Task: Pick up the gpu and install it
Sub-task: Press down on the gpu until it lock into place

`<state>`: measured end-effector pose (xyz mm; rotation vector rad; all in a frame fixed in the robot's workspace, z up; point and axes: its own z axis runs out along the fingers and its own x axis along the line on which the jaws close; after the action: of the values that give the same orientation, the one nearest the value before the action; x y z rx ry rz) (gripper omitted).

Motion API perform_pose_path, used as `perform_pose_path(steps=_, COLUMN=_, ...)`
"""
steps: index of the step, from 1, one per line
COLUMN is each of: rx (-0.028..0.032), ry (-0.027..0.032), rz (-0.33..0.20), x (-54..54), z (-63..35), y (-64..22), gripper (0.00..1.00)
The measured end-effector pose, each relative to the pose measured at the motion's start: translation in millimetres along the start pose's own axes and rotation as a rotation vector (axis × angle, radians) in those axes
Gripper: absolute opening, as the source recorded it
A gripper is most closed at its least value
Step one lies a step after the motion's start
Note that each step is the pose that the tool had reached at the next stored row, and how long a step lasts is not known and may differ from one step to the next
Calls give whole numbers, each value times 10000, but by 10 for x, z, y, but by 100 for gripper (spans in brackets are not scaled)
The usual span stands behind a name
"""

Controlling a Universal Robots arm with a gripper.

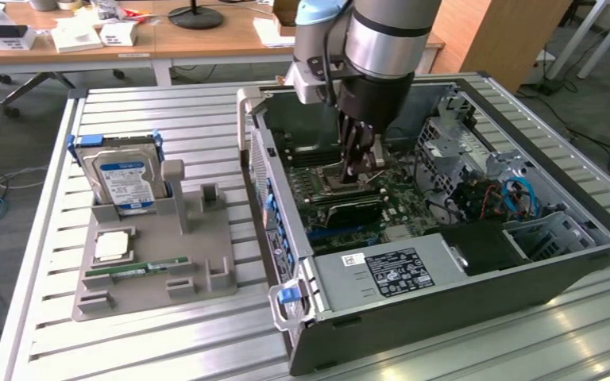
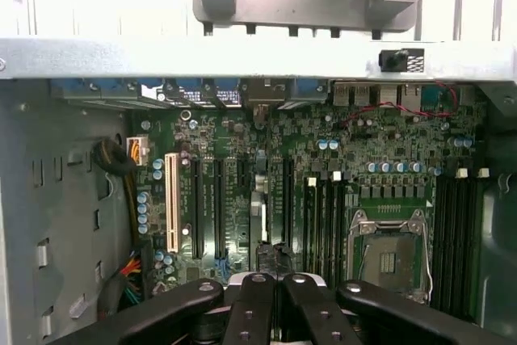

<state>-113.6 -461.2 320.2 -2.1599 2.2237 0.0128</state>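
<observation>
The gpu (image 1: 353, 213) sits inside the open computer case (image 1: 559, 262), low against the green motherboard (image 1: 332, 184), about midway along the board. In the exterior view it reads as a slim, dark, rectangular card with a black face; its fan and its green back cannot be made out from here. In the wrist view a small dark piece of it (image 2: 273, 258) shows just past the fingertips, in line with the long black expansion slots.

The hand (image 1: 360, 178) hangs straight down into the case directly above the card, its fingers drawn fully together. In the wrist view the hand (image 2: 279, 280) shows its black fingers (image 2: 250, 305) meeting at the middle. They do not pinch the card's edge but merely sit over it.

Near the card in the wrist view lies the silver processor socket (image 2: 388, 258), flanked by memory slots. A grey power supply (image 1: 384, 270) with a white label fills the case's near corner.

Outside the case, toward the exterior view's left, a grey holder tray (image 1: 156, 262) rests on the slatted metal desk (image 1: 156, 119). It carries an upright silver hard drive (image 1: 125, 178) with a blue label and a narrow green memory stick (image 1: 136, 270) lying flat.
</observation>
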Motion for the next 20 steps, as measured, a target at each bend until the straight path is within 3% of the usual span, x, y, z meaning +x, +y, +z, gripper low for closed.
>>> perform_pose_path(steps=1, rx=26, ry=-2, rz=0, x=0, z=7, y=6, gripper=11)
perform_pose_path(steps=6, rx=27, ry=7, rz=0, x=0, z=7, y=9, gripper=11)
perform_pose_path(steps=10, rx=15, ry=92, rz=5, x=0, z=16, y=21, gripper=11)
perform_pose_path(steps=15, rx=12, ry=94, rz=5, x=1, z=48, y=22, gripper=11)
perform_pose_path(steps=17, rx=-27, ry=96, rz=7, x=2, z=64, y=23, gripper=11)
perform_pose_path(steps=20, rx=-141, ry=100, rz=11, x=2, z=91, y=23, gripper=11)
